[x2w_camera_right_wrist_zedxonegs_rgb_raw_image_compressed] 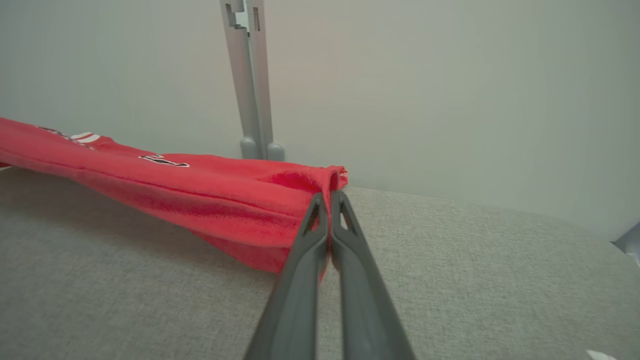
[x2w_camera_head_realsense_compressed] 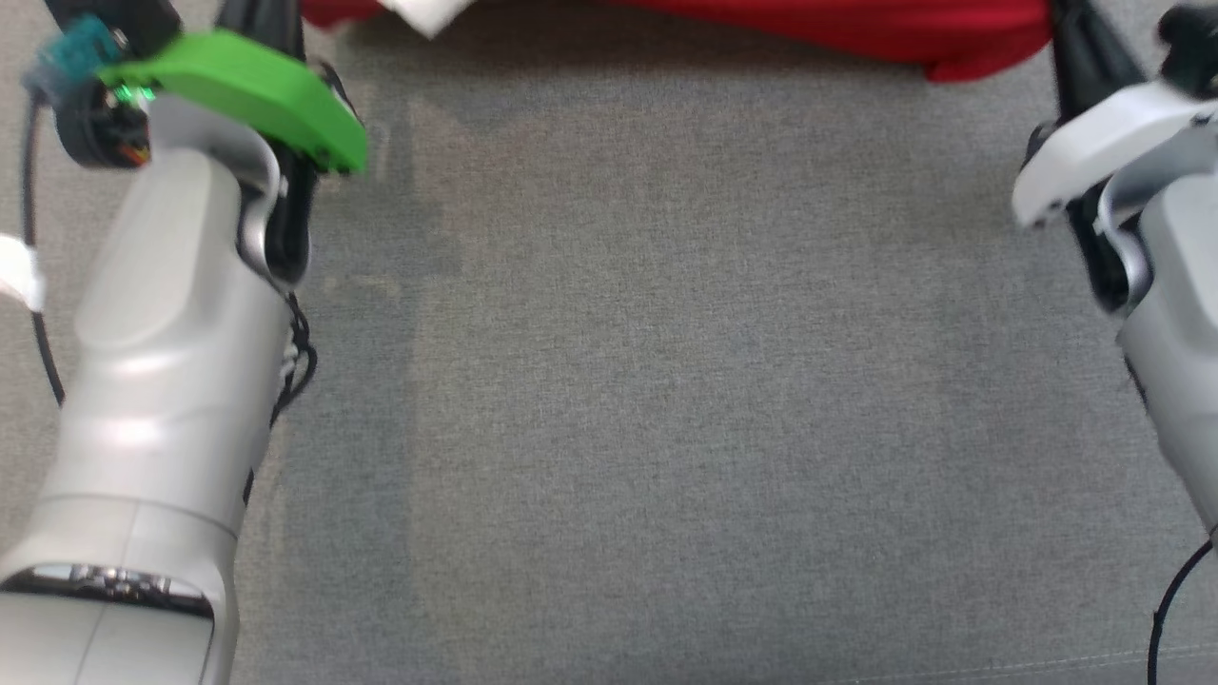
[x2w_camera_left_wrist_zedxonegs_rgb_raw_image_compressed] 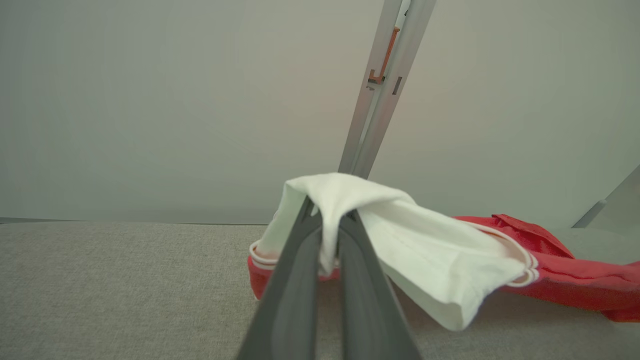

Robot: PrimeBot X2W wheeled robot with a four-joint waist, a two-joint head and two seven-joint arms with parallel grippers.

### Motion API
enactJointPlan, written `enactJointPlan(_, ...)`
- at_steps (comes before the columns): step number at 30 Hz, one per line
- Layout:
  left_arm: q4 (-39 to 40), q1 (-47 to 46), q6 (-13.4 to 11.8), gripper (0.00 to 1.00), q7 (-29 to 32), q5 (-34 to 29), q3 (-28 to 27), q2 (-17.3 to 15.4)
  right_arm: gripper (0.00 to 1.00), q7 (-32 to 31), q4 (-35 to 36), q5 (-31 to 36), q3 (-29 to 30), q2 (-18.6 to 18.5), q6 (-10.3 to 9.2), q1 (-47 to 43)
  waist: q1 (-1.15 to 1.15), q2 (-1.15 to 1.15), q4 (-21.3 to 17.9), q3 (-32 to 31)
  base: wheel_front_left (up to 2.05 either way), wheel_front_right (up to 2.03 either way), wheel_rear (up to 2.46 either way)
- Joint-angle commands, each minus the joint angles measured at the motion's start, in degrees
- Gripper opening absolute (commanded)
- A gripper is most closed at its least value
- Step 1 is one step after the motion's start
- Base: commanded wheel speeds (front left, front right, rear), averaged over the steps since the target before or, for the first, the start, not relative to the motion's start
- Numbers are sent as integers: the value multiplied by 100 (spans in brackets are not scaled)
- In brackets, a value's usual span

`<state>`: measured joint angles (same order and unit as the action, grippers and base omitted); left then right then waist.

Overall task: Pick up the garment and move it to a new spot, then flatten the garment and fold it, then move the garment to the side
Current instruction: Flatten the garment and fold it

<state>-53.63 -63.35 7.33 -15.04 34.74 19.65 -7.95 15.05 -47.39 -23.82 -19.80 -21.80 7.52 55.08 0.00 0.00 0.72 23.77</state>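
Red garment (x2w_camera_right_wrist_zedxonegs_rgb_raw_image_compressed: pixel 225 195) strung between the 2 grippers, at far edge of grey surface (x2w_camera_head_realsense_compressed: pixel 666 381). Left gripper (x2w_camera_left_wrist_zedxonegs_rgb_raw_image_compressed: pixel 327 222) clamped on its white part, draped over tips. Right gripper (x2w_camera_right_wrist_zedxonegs_rgb_raw_image_compressed: pixel 328 197) pinched tight on red end.

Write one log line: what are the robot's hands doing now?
left gripper: shut on garment, white part | right gripper: shut on red edge | garment: stretched between them over grey surface | fold: not yet

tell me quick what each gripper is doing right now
left gripper: shut on a white part of the red jersey
right gripper: shut on a red edge of the red jersey
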Motion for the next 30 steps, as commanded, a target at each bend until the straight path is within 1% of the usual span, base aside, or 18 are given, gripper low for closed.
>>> enactJointPlan(1, 121, 302, 14, 0, -15, -85, 102, -150, 0, 14, -47, -23, -144, -16, -8, -208, 0, 0, 177, -543, 0, 0, 0)
enactJointPlan(6, 375, 1497, 13, 0, -16, 32, 480, -506, 0, 15, -186, -453, -447, -37, -8, -893, 0, 0, 281, -1159, 0, 0, 0)
enactJointPlan(10, 489, 2215, 12, 0, -17, 246, 834, -820, 0, 15, -43, -676, -695, -50, -8, -1282, 0, 0, 345, -1529, 0, 0, 0)
enactJointPlan(13, 631, 2645, 13, 0, -15, 397, 1124, -981, 0, 16, -43, -808, -826, -105, -8, -1529, 0, 0, 425, -1771, 0, 0, 0)
enactJointPlan(15, 706, 2841, 13, 0, -16, 455, 1341, -1062, 0, 15, -73, -856, -985, -144, -8, -1675, 0, 0, 484, -1888, 0, 0, 0)
enactJointPlan(20, 992, 3255, 12, 0, 9, 575, 2087, -1290, 0, 15, -190, -1092, -1512, -284, -8, -1982, 0, 0, 553, -2153, 0, 0, 0)
enactJointPlan(25, 1365, 3641, 9, 0, 79, 783, 2766, -1664, 0, -148, -122, -1518, -2157, -462, -8, -2258, 0, 0, 526, -2446, 0, 0, 0)
enactJointPlan(27, 1558, 3777, 8, 0, 116, 952, 2952, -1790, 0, -252, -38, -1702, -2377, -557, -8, -2337, 0, 0, 508, -2502, 0, 0, 0)
enactJointPlan(30, 1919, 3981, 8, 0, 181, 1199, 3209, -2080, 0, -481, 143, -2022, -2762, -743, -7, -2484, 0, 0, 480, -2605, 0, 0, 0)
